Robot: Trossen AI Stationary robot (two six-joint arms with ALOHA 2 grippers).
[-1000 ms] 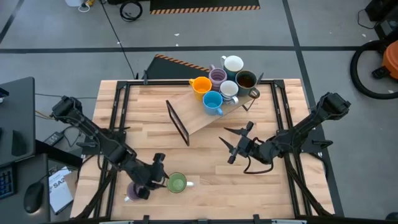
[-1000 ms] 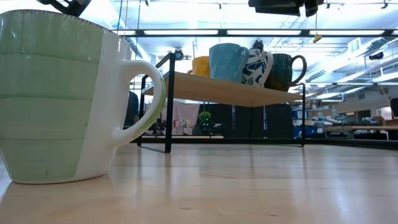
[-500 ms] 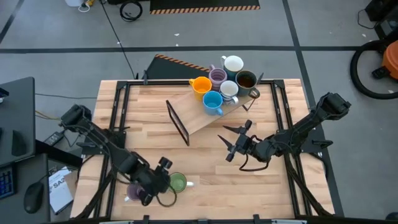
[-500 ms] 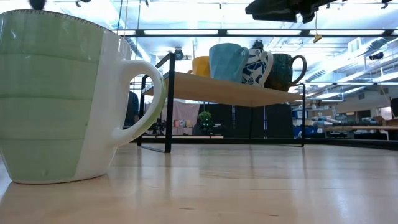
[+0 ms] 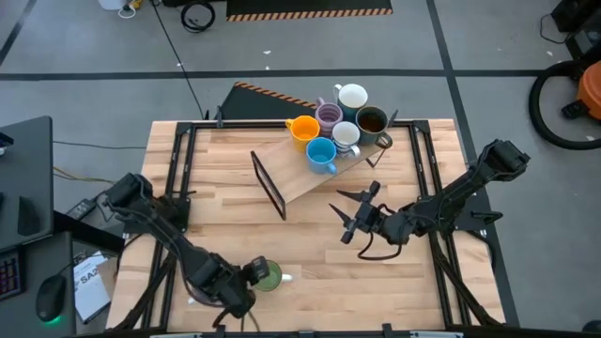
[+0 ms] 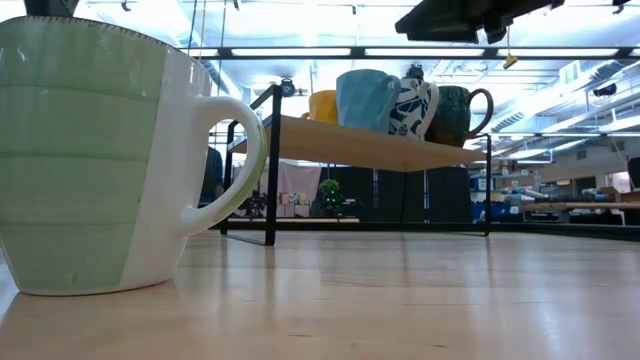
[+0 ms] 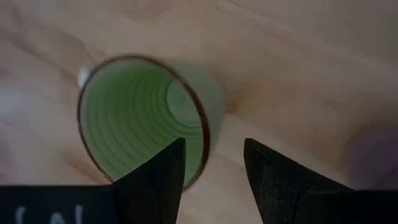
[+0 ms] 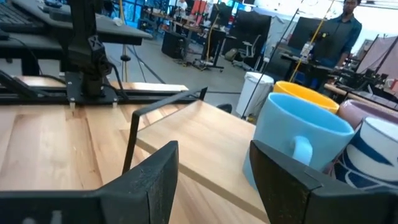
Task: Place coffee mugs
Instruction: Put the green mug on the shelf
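A green mug (image 5: 269,276) stands upright on its base near the table's near edge, its white handle (image 6: 232,160) pointing toward the table's right. My left gripper (image 7: 214,149) hangs open just above it, pointing steeply down. One finger is over the mug's hollow and the other outside its rim (image 7: 200,118), neither touching. My right gripper (image 5: 349,214) waits open and level at mid-table, facing the shelf (image 5: 300,178). There an orange mug (image 5: 302,129), a blue mug (image 5: 321,155), a lilac mug (image 5: 328,116), two white mugs and a dark green mug (image 5: 372,120) stand crowded at the far right end.
The wooden shelf on its black frame (image 5: 268,183) slants across the table's middle, its near left part bare. A lilac shape (image 7: 376,149) lies just beside the green mug. Black rails (image 5: 178,169) run along both table sides. Bare wood lies between the two grippers.
My left gripper has gone toward the table's near edge and a little down, tipping from a flatter pose to point steeply down and rolling about its own line. It now hangs over the green mug's rim, still open. The mug has not moved.
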